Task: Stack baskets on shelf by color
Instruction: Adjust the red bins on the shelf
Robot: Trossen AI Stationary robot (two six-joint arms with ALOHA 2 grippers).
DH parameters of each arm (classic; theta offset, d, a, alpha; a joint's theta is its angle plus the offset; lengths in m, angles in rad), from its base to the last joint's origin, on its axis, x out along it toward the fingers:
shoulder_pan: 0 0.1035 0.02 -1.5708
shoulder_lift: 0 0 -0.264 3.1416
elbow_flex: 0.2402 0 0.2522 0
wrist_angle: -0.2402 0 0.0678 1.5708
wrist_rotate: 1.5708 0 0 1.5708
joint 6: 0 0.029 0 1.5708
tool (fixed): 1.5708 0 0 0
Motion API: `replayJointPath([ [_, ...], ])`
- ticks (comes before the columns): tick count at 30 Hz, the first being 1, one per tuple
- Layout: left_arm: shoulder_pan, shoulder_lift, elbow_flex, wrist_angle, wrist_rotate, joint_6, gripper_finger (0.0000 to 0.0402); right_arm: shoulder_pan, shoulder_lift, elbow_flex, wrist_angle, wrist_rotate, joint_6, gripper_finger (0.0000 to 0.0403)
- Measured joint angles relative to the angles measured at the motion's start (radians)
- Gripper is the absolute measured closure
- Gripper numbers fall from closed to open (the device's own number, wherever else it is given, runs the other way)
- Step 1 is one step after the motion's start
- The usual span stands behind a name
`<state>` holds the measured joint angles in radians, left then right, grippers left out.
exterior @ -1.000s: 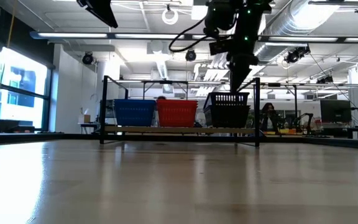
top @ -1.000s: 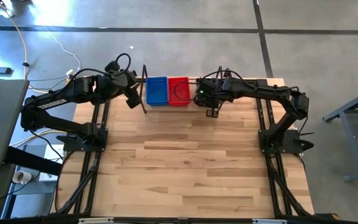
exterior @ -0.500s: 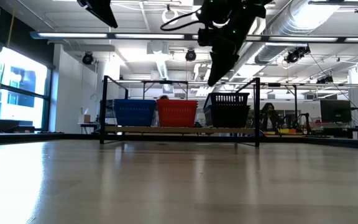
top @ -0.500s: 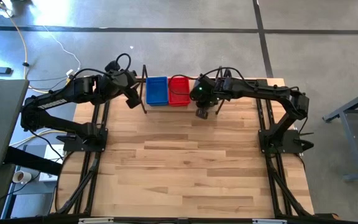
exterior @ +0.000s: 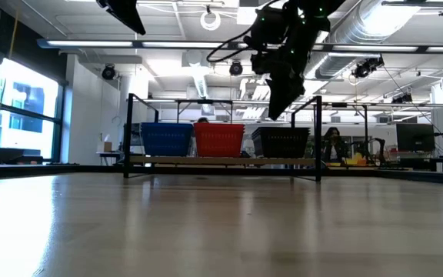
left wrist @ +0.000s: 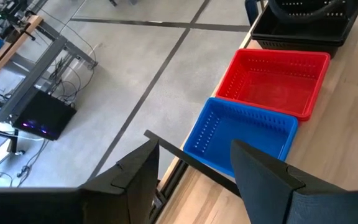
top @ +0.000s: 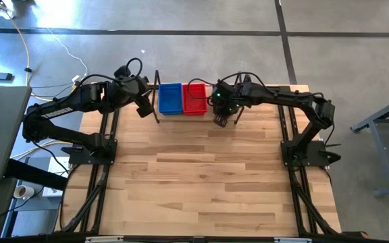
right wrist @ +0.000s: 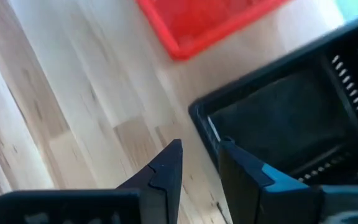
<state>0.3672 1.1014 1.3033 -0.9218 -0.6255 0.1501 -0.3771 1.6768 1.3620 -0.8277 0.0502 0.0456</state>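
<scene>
Right hand point(exterior: 277, 115) just above black basket point(exterior: 281, 142)

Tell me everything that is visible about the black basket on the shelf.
The black basket is a small rectangular tray that looks like plastic, with slotted walls and an open top. It stands upright on the light-wood shelf, at the end of the row, beside the red basket; whether the two touch I cannot tell. It looks like a stack rather than a single tray, but the count is unclear. The right gripper hangs just above it, not gripping it.
</scene>
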Motion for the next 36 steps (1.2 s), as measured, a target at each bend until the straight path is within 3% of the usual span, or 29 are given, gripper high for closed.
replayJointPath([
  [7,0.000,0.000,0.000,0.005,-0.006,-0.021,0.0213,0.000,0.000,0.082,0.080,-0.031,0.006,0.0313],
  [13,0.000,0.000,0.000,0.008,0.022,-0.069,0.0213,0.000,0.028,0.082,0.198,-0.032,0.114,0.0313],
  [22,0.000,0.000,0.000,0.008,0.023,-0.069,0.0213,0.001,0.059,0.083,0.552,0.047,0.257,0.0313],
  [29,0.000,0.000,0.000,0.008,0.023,-0.069,0.0213,-0.003,0.059,0.085,0.824,0.127,0.265,0.0313],
  [36,0.000,0.000,0.000,0.008,0.046,-0.069,0.0213,-0.033,0.100,0.279,0.619,0.145,0.254,0.0313],
])
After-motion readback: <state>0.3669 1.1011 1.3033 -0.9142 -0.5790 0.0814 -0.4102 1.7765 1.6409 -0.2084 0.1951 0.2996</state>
